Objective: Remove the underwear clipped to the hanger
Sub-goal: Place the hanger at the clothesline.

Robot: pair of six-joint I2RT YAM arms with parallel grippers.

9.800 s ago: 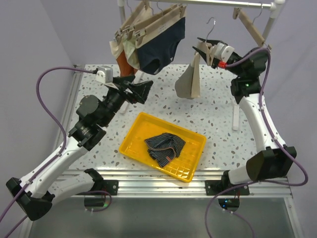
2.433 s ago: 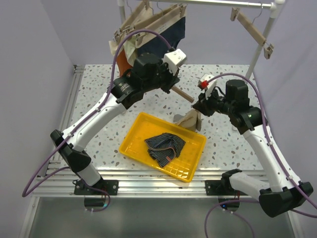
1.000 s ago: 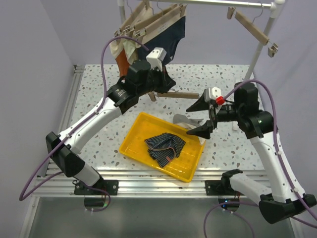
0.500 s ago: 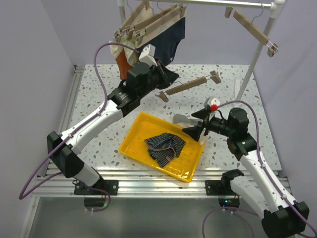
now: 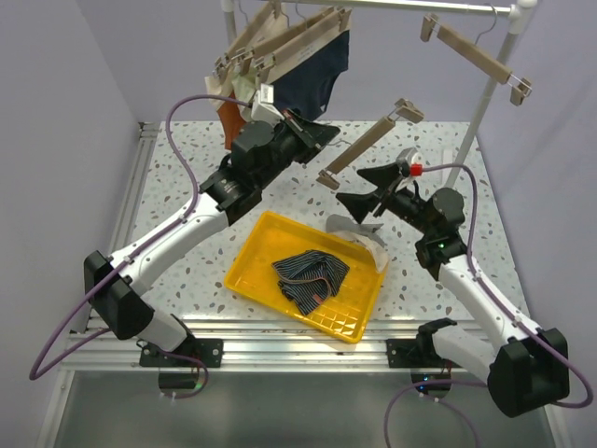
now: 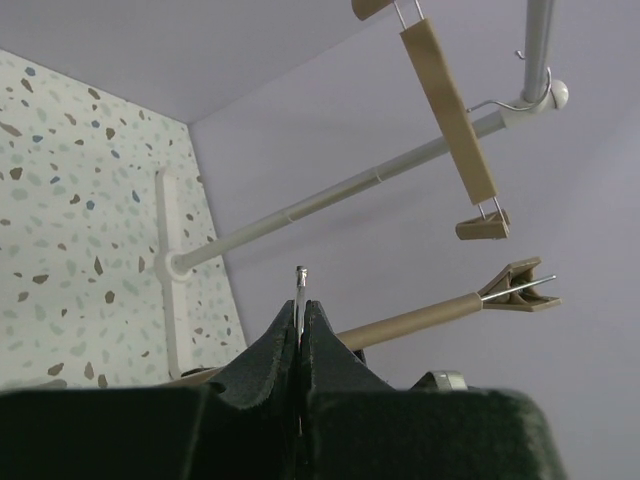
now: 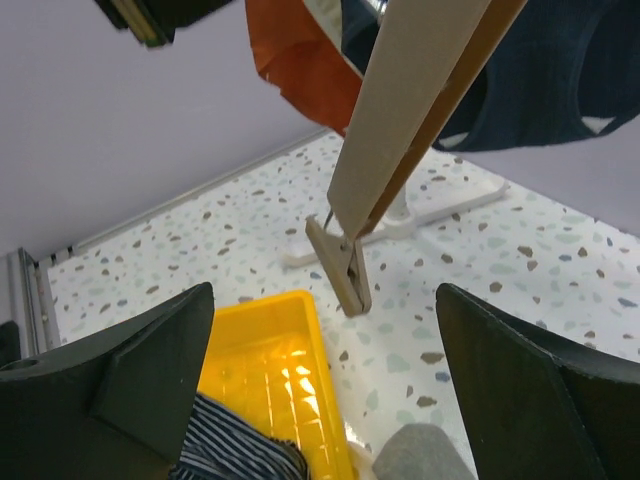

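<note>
left pincer (image 5: pixel 320 133): I see it clenched on the thin wire hook of a bare wooden hanger (image 5: pixel 367 145); in the left wrist view the two fingers (image 6: pixel 285 345) are pressed together with the wire tip (image 6: pixel 300 290) sticking up between them.
bare wooden hanger: lifted above the surface, tilted, low clip end towards the yellow tray (image 5: pixel 244 271), high clip end towards the rack post (image 5: pixel 476 117). No cloth on it.
right pincer (image 5: pixel 366 189): released, fingers spread wide, nothing between them. It sits just under the low clip (image 7: pixel 338 266) of the bare hanger; I cannot tell if it touches.
grey-white briefs (image 5: pixel 359 233): draped over the far rim of the yellow tray, partly on the surface (image 5: pixel 410 149), just below the right pincer.
striped navy briefs (image 5: pixel 310 274): crumpled inside the tray, near the middle.
navy briefs (image 5: pixel 312 79): clipped to a hanger on the rail (image 5: pixel 401 7), far left of the rack.
orange-red briefs (image 5: pixel 229 123): hanging on the same cluster, behind the left arm.
pale cream-green briefs (image 5: pixel 244 91): hanging between the orange-red and navy ones, mostly hidden from me.
empty hanger on rail (image 5: pixel 471 53): hooked at the right end of the rail, no cloth, well apart from the clothed cluster.
surface: speckled white, tray near the front edge between both arms.
</note>
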